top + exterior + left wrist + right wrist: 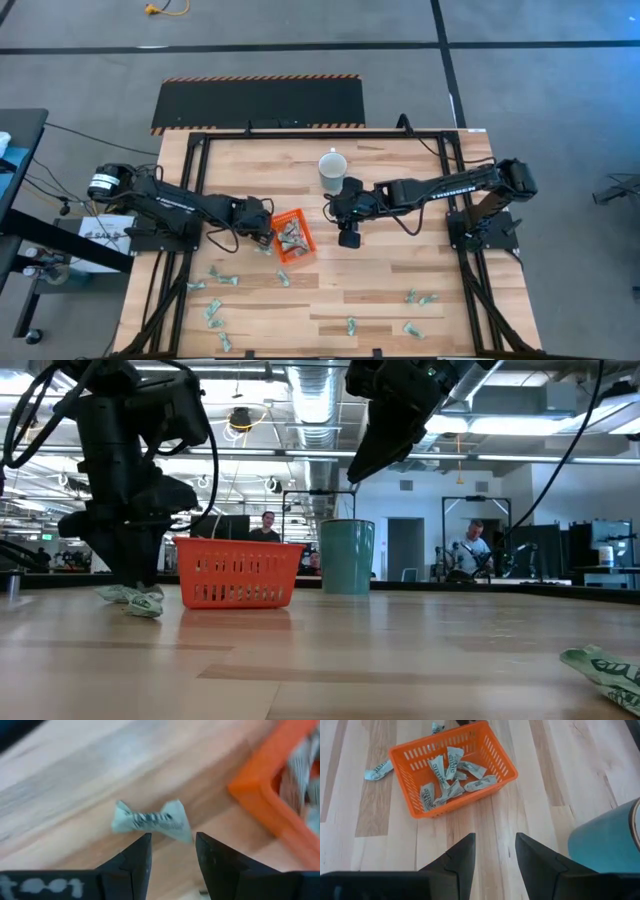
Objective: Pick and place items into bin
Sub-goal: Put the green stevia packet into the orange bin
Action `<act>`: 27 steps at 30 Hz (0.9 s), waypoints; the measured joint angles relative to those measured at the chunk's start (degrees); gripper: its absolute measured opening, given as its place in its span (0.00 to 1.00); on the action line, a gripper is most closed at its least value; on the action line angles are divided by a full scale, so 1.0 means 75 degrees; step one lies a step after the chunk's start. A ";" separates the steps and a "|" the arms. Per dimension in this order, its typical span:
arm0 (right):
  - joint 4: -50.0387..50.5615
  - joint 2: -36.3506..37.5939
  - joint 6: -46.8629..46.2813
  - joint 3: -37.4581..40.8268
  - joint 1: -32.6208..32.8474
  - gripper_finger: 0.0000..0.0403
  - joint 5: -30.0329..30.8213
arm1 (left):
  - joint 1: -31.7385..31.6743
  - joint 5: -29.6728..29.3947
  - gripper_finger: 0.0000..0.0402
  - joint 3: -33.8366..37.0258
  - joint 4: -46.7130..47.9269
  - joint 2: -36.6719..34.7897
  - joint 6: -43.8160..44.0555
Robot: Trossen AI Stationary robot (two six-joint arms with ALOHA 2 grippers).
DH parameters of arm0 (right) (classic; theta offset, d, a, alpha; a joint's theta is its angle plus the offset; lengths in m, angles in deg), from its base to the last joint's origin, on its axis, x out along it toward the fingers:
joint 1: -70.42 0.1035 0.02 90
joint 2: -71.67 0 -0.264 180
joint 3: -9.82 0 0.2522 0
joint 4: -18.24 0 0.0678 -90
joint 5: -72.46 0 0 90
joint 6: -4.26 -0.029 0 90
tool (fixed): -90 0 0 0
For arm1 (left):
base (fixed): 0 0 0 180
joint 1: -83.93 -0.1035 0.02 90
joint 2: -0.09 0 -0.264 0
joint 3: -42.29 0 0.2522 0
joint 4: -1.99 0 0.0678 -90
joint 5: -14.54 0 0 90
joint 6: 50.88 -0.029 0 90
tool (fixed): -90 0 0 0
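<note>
Items already fill the bin (415,805); left gripper (172,862), jaws apart, hovers over one wrapped piece (150,821) beside it, and a skewed closure could flick it away; right gripper (495,860) waits unclenched, empty

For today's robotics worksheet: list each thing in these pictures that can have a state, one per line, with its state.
Orange bin: upright on the table, several wrapped pieces inside.
Wrapped piece: on the table beside the bin, just ahead of the left hand, not gripped.
Left hand: open, low at the table.
Right hand: open, empty, raised above the table.
Mug: upright, beside the right arm.
Scattered pieces: loose on the table.
</note>
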 joint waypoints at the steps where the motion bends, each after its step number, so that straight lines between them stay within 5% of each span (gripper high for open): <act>1: 0.0019 0.0000 0.0000 0.0000 0.0000 0.33 0.0000 | -0.0011 0.0109 0.35 -0.0010 0.0009 0.0000 -0.0193; 8: 0.0082 0.0000 0.0000 0.0000 0.0000 0.33 0.0000 | -0.0057 0.0778 0.35 -0.0463 0.0452 -0.0006 -0.1773; 19: 0.0194 0.0000 0.0000 0.0000 0.0000 0.33 -0.0002 | -0.0088 -0.0122 0.35 -0.0860 0.1437 -0.0015 -0.8615; 27: 0.0256 0.0000 0.0000 0.0000 0.0000 0.33 -0.0002 | -0.0244 -0.0388 0.35 -0.0508 0.1194 -0.0014 -0.9973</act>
